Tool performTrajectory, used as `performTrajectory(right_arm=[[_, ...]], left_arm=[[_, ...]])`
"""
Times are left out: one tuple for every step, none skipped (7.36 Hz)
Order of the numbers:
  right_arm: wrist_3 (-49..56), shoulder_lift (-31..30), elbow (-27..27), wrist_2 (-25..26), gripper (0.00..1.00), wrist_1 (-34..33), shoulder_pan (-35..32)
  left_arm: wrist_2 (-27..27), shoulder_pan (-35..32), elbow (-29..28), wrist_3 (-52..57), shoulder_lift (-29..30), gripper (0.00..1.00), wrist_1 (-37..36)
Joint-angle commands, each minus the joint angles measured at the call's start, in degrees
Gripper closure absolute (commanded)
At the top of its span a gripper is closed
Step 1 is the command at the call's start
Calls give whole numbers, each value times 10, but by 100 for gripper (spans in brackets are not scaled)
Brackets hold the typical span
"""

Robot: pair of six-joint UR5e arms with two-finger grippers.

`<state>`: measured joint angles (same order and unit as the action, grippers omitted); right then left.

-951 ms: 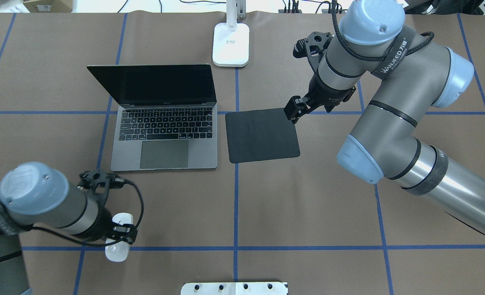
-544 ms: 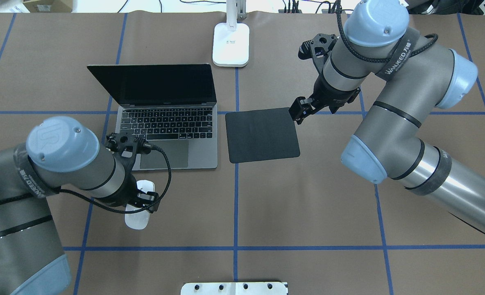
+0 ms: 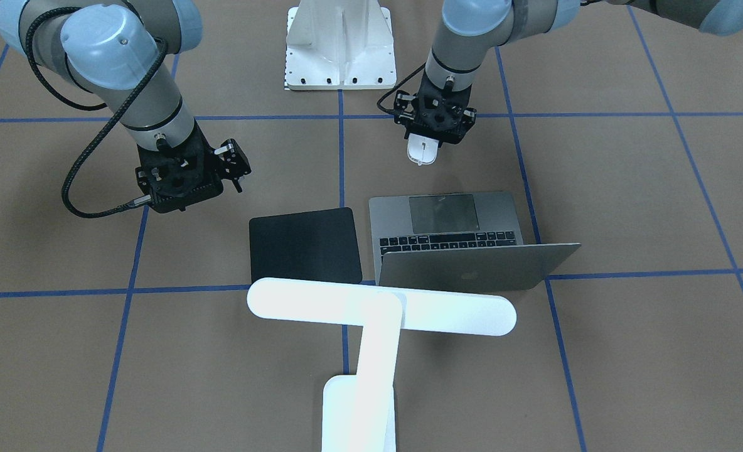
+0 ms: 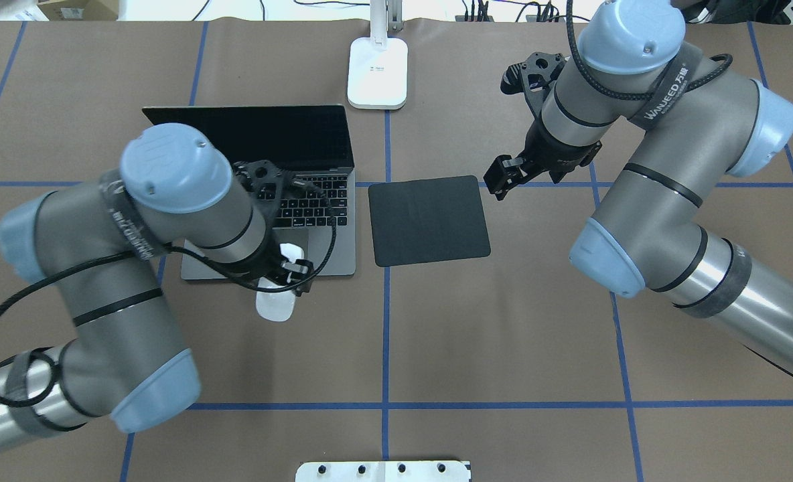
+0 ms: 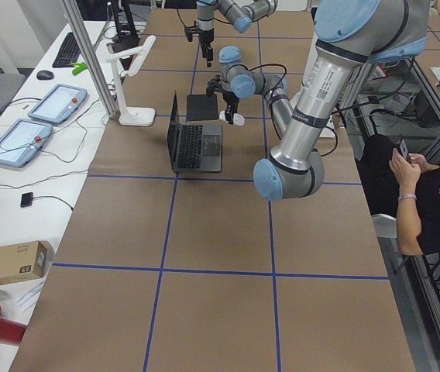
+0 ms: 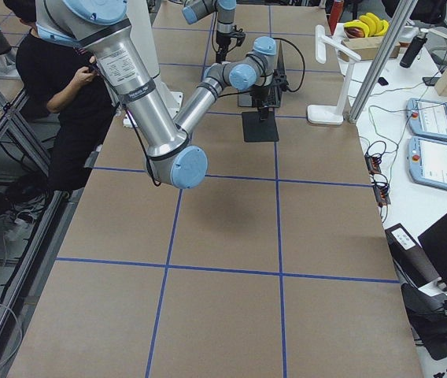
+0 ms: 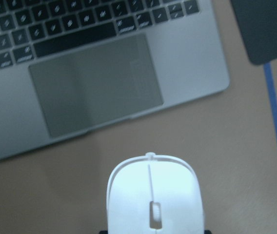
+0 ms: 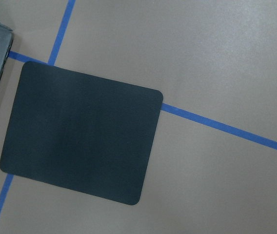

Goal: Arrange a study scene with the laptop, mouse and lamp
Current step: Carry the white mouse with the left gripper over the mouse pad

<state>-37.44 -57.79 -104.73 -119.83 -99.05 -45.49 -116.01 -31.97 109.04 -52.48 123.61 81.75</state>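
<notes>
- left gripper [image 4: 289, 270] clamped on the mouse [image 4: 274, 306], fingers on its two long sides, white shell pokes out past the fingertips
- left wrist view: the mouse [image 7: 153, 195] sits dead centre under the tool, seam line pointing away from it; can't tell if it touches the table [image 4: 503, 348]
- laptop [image 4: 333, 249] just ahead of the left gripper, open, trackpad nearest the tool, front edge close to the mouse tip but apart from it
- front view: same gripper [image 3: 433, 129] points straight down, the mouse [image 3: 422, 152] is between it and the laptop [image 3: 447, 240]
- right gripper [image 4: 503, 177] jaws look parted, nothing in them; it hangs just off the far right corner of the mouse pad [image 4: 428, 221], not touching
- right wrist view: the whole pad [image 8: 80, 141] lies flat below and to one side of the tool, laptop edge at frame left
- lamp [image 3: 381, 307] upright at the far table edge, beyond both grippers, bar head over the gap between pad and laptop lid
- white mount [image 3: 340, 44] at the robot-side edge, behind both tools
</notes>
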Motion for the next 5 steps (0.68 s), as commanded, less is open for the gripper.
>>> performTrajectory(right_arm=[[-1,-11,-4,0,0,0,-6],[-1,-16,-5,0,0,1,-7],[-1,-17,-5,0,0,0,-7],[-1,-21,-5,0,0,1,-9],[0,-23,-5,0,0,1,-11]], left_arm=[[-1,-1,-81,-4,84,36,0],[-2,-1,-115,-11,117,36,0],[-3,-1,-146,-17,145,36,1],[-2,-1,-187,-25,179,36,3],[-2,-2,-216,-27,197,36,9]])
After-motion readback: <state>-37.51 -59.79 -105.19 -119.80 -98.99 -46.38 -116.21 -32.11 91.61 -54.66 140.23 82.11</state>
